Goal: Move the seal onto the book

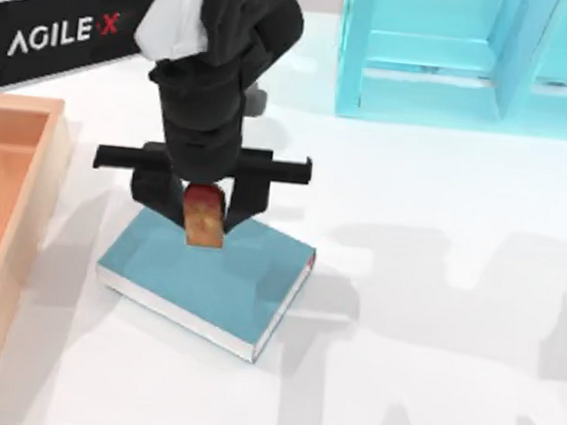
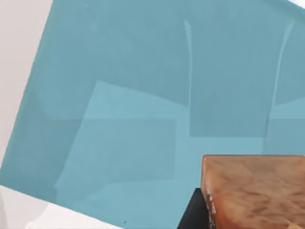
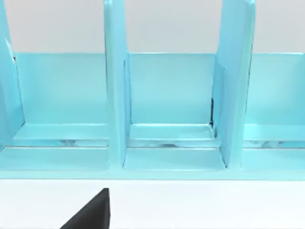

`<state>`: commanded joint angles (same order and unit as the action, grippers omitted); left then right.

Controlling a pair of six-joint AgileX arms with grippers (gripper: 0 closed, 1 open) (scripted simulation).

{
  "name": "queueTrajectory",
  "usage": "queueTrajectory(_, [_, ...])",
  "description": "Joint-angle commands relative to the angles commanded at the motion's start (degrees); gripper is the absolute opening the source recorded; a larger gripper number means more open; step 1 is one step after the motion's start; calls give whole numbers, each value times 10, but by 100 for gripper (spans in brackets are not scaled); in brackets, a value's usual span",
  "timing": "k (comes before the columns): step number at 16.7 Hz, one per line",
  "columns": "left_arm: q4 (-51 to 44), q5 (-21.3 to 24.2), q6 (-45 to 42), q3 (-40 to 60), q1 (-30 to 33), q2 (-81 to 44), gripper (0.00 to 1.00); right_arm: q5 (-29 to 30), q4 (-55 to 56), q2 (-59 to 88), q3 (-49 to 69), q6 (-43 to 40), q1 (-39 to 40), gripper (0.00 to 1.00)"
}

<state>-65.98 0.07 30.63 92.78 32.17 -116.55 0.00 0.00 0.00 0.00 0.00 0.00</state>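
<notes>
- A white surface [image 1: 434, 317] is carrying a turquoise shelf unit [image 1: 479, 61] at the far edge and an orange tray [image 1: 1, 226] at the left.
- A teal book [image 1: 207, 280] is lying flat left of centre, its cover spreading under the left wrist camera [image 2: 133, 109].
- The left end effector [image 1: 202, 205] is hanging over the book's far edge, gripping the seal.
- The seal [image 1: 203, 217] is standing upright between the fingers, above the cover.
- The right wrist camera is facing the shelf unit [image 3: 167, 109].
</notes>
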Motion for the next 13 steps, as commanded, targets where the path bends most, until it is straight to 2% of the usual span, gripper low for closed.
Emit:
queueTrajectory(10, [-11, 0, 0, 9, 0, 2, 0, 0, 0, 0, 0, 0, 0, 100])
queueTrajectory(13, [-11, 0, 0, 9, 0, 2, 23, 0, 0, 0, 0, 0, 0, 100])
